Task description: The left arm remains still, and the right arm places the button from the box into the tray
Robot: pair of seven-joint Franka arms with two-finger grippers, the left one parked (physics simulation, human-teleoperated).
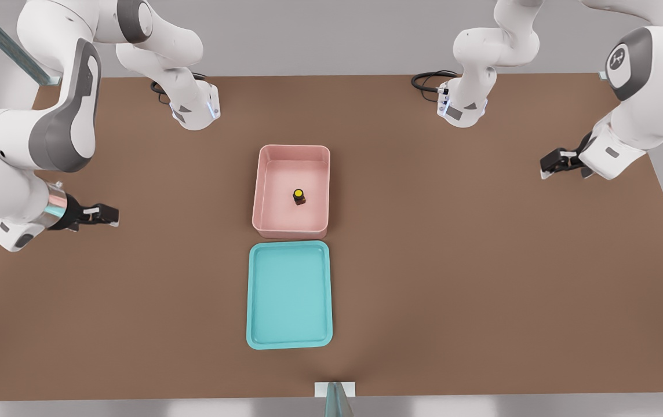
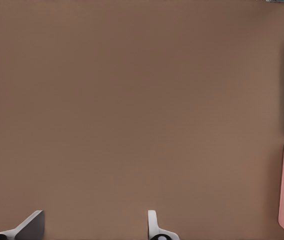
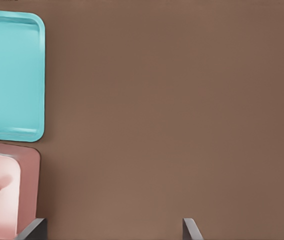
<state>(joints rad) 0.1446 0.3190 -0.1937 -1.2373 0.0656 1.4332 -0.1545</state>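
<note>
Button (image 1: pixel 299 196) sits in the box (image 1: pixel 265 191); the hand (image 1: pixel 112 216), spread wide, holds nothing.

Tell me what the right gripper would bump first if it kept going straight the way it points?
Probably the bare brown table: the open gripper seems to point down at it, the pink box off to one side.

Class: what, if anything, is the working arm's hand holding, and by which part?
Nothing. The hand hangs open over bare table; the button sits in the box.
</note>
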